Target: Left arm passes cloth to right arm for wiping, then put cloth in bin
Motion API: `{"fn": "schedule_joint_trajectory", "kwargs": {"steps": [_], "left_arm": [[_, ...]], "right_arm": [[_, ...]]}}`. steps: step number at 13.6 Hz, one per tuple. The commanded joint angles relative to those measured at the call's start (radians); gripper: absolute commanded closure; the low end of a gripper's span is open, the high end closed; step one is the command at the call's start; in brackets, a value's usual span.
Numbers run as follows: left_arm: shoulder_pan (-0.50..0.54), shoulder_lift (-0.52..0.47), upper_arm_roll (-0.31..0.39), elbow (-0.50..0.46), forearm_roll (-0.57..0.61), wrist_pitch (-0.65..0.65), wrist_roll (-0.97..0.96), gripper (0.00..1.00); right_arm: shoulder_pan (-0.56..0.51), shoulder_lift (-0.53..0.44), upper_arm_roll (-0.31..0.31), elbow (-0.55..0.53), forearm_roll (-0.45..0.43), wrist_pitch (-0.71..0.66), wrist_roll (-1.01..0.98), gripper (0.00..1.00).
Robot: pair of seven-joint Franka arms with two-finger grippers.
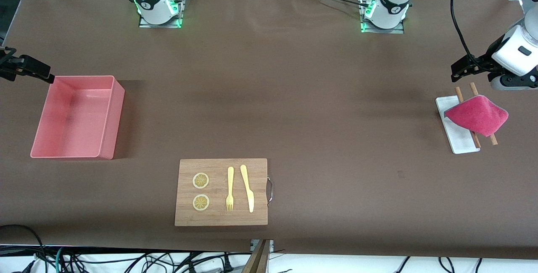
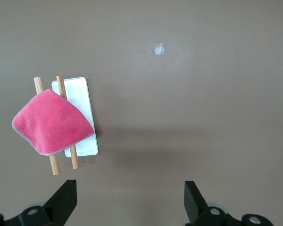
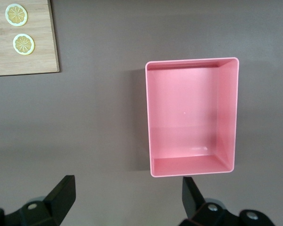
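The magenta-pink cloth [image 1: 477, 115] lies draped over two wooden sticks [image 1: 492, 139] that rest across a small flat white tray [image 1: 460, 140] at the left arm's end of the table. It also shows in the left wrist view [image 2: 52, 123]. My left gripper [image 1: 461, 69] hangs open and empty over bare table beside the tray; its own view [image 2: 129, 197] shows the jaws wide apart. The salmon-pink bin [image 1: 113, 117] stands empty at the right arm's end. My right gripper [image 1: 31, 71] is open and empty over bare table beside the bin [image 3: 193, 167], as its own view [image 3: 127, 193] shows.
A wooden cutting board [image 1: 220, 218] with a metal handle lies nearer the front camera, mid-table. It carries two lemon slices [image 1: 201, 180], a yellow fork [image 1: 230, 189] and a yellow knife [image 1: 248, 188]. A small pale mark [image 2: 159, 48] is on the brown table cover.
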Motion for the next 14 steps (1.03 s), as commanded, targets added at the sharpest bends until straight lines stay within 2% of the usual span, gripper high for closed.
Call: {"fn": "schedule_joint_trajectory", "kwargs": {"steps": [1,5,8,14], "left_arm": [[0.013,0.020,0.001,0.036,-0.022,-0.006,0.022,0.00],[0.021,0.035,-0.006,0.044,-0.013,-0.003,0.024,0.00],[0.014,0.054,-0.025,0.084,-0.009,-0.005,0.019,0.00],[0.014,0.054,-0.032,0.084,-0.009,-0.026,0.014,0.00]], "right_arm": [[-0.003,0.001,0.000,0.009,0.013,-0.002,-0.015,0.00],[-0.003,0.002,0.000,0.009,0.015,-0.002,-0.015,0.00],[-0.003,0.001,0.000,0.009,0.013,-0.002,-0.015,0.00],[-0.003,0.004,0.000,0.009,0.015,-0.002,-0.015,0.00]]}}
